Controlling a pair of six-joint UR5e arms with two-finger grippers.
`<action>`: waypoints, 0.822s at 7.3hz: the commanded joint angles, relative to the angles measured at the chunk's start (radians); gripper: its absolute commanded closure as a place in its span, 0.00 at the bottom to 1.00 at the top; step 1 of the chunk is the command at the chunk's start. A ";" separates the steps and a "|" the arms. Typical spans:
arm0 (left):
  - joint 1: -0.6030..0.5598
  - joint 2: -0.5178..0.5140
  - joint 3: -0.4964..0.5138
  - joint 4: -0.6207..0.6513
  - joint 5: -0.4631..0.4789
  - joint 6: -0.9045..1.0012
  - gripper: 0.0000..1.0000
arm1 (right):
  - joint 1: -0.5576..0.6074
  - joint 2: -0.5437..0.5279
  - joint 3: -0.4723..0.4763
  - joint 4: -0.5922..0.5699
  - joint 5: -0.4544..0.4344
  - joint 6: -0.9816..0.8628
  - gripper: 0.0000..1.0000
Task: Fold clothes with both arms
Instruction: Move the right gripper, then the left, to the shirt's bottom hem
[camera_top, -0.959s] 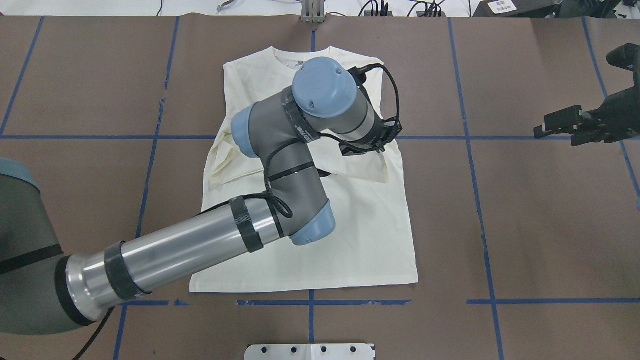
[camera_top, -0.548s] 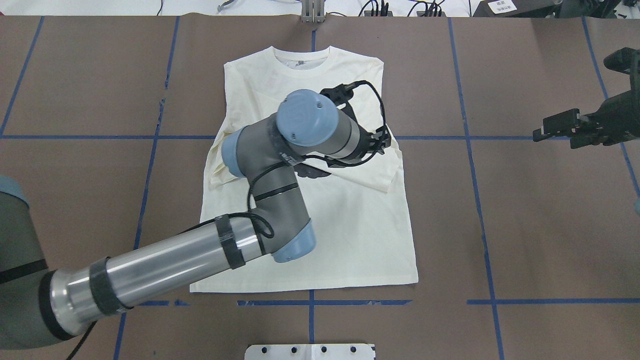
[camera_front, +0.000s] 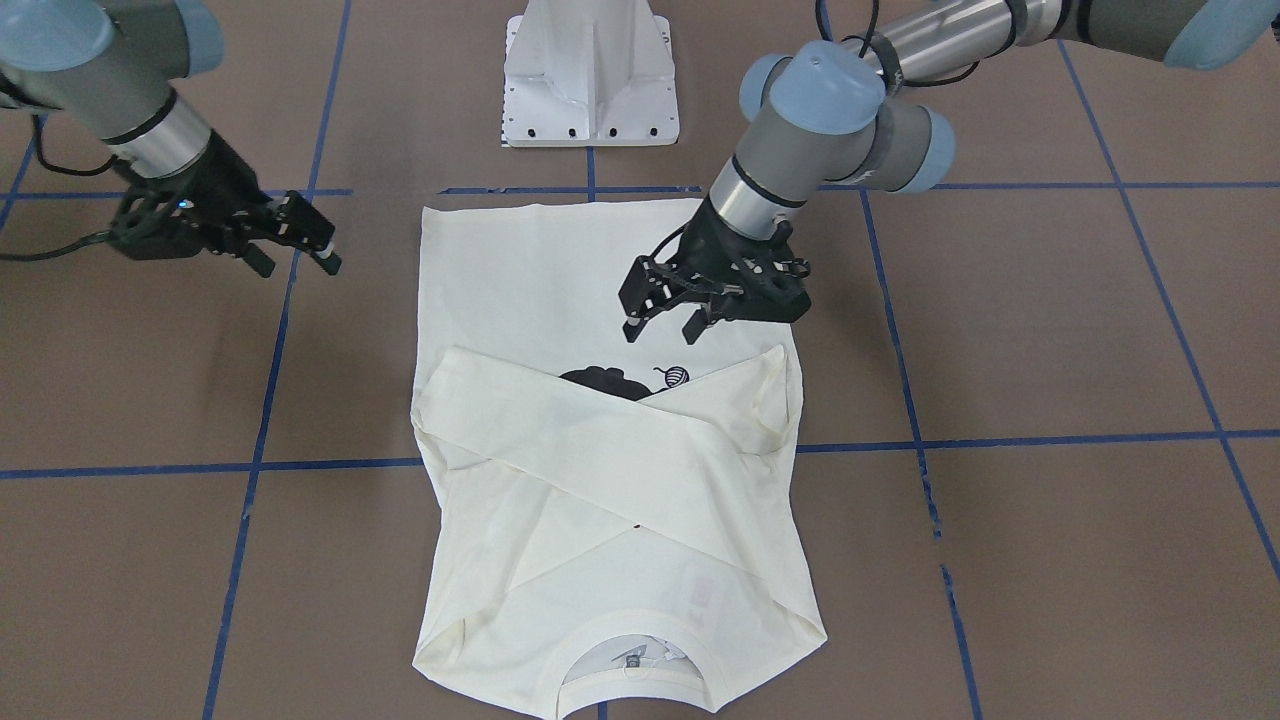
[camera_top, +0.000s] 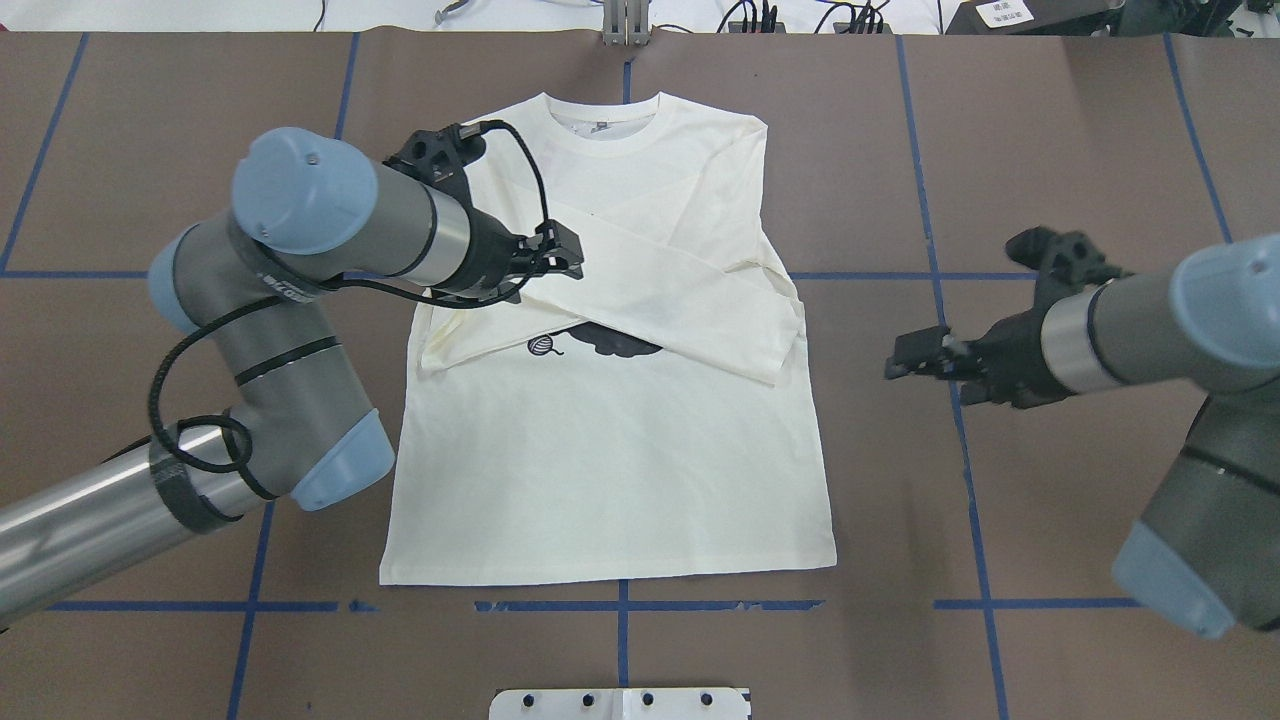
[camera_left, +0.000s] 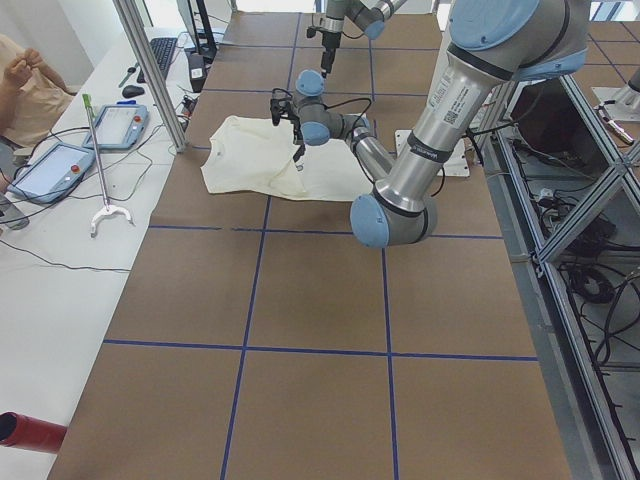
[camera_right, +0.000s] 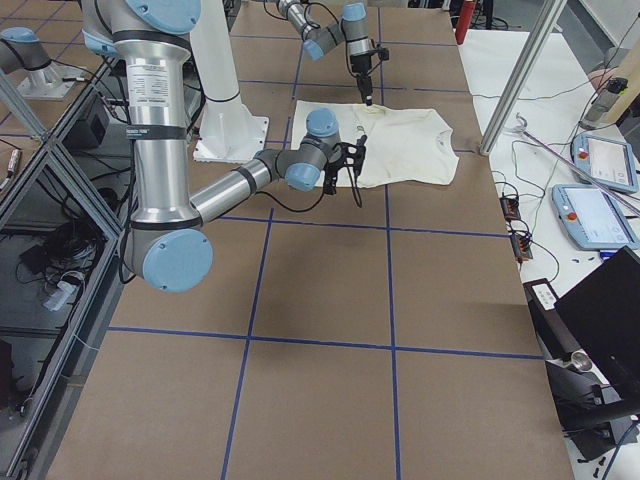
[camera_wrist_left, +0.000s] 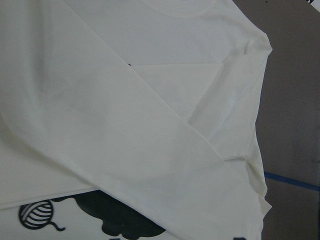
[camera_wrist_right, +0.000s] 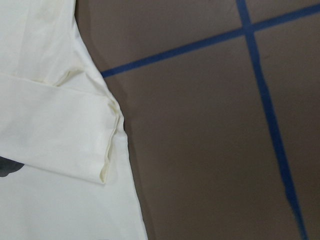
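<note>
In the overhead view, nearest at bottom centre, sits one white pedestal base (camera_top: 620, 703). Beyond it one T-shirt (camera_top: 610, 470) lies flat on the brown table (camera_top: 1050, 500) at centre frame. Its hem (camera_top: 600, 578) is towards the bottom and its one collar (camera_top: 603, 118) is at top centre. Its two sleeves (camera_top: 680, 310) are crossed over the chest and half cover one cat print (camera_top: 620, 345). One yarn ball (camera_top: 541, 346) shows beside it.

There are two arms and two claws. The left gripper (camera_front: 660, 328) hangs at centre-left over the crossed sleeves, fingers spread wide and holding nothing. The right gripper (camera_front: 300, 263) is at centre-right over bare table, well apart from the cloth, and it too looks spread and empty.

The main risk I see is the sleeves. They only rest loose, and one cuff (camera_top: 785, 350) reaches the shirt's right edge, so a lift of the hem could let them slide out. If a claw pinches only the top layer, or the two rise unevenly, the fold would likely come out skewed. The low left claw could also snag a sleeve and drag it.
</note>
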 joint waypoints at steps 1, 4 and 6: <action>-0.010 0.058 -0.036 0.007 -0.003 0.052 0.19 | -0.296 0.028 0.040 -0.023 -0.291 0.284 0.00; -0.009 0.062 -0.009 0.004 -0.003 0.051 0.19 | -0.471 0.095 0.040 -0.253 -0.505 0.412 0.09; -0.007 0.062 -0.004 0.001 -0.002 0.049 0.18 | -0.483 0.095 0.040 -0.327 -0.519 0.412 0.30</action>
